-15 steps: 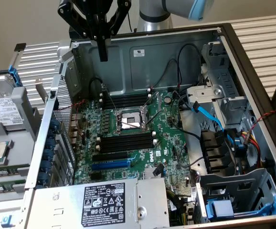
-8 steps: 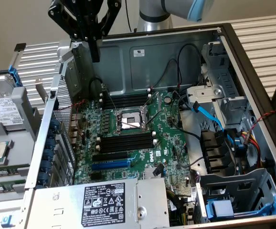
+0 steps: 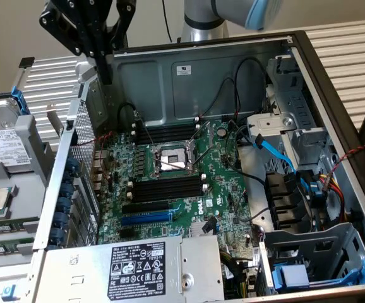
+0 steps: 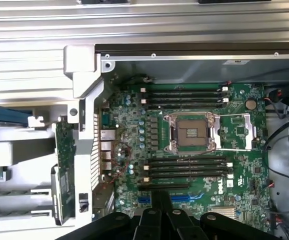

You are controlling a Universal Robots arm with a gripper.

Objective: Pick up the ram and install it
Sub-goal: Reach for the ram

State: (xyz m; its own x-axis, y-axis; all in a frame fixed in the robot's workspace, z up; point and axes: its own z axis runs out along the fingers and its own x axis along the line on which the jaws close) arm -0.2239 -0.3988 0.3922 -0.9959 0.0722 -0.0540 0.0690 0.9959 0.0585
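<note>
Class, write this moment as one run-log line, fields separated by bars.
gripper: raised at the open computer case edge, holding nothing visible | memory slots: all empty | CPU socket: open | ram: not visibly installed

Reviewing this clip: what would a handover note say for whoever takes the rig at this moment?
Gripper: above the open case's rear corner, nothing visibly held.
Ram: apparently the green stick outside the case wall, not picked up.
Memory slots: all look empty, by the bare CPU socket.
Done: nothing that shows.
Left: both picking up and installing.
</note>
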